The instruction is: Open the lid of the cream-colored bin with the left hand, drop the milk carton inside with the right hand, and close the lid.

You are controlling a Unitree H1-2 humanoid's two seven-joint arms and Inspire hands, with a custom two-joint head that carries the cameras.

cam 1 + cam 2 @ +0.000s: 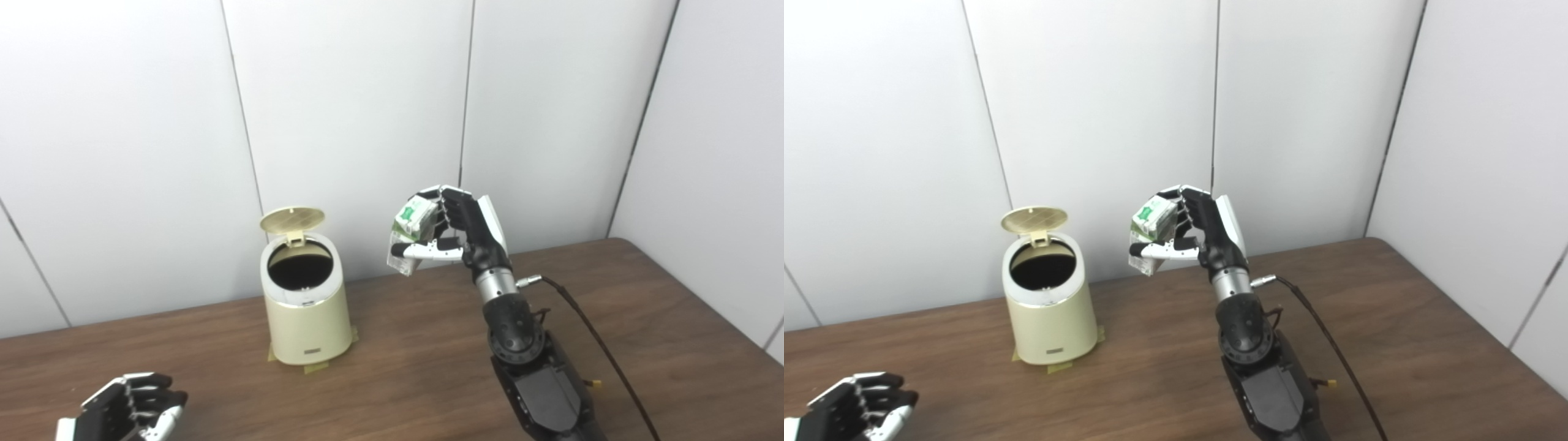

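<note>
The cream-colored bin (306, 318) stands on the wooden table at centre left, its round lid (292, 219) tipped up and back, the dark inside showing. My right hand (456, 229) is raised above the table to the right of the bin, shut on a green and white milk carton (411, 236) held at about lid height. My left hand (125, 407) rests low at the bottom left corner, well away from the bin, fingers curled with nothing in them.
The brown wooden table (398, 367) ends at a white panelled wall behind the bin and along the right side. A dark cable (588, 334) trails from my right wrist toward the bottom right. Tape tabs hold the bin's base.
</note>
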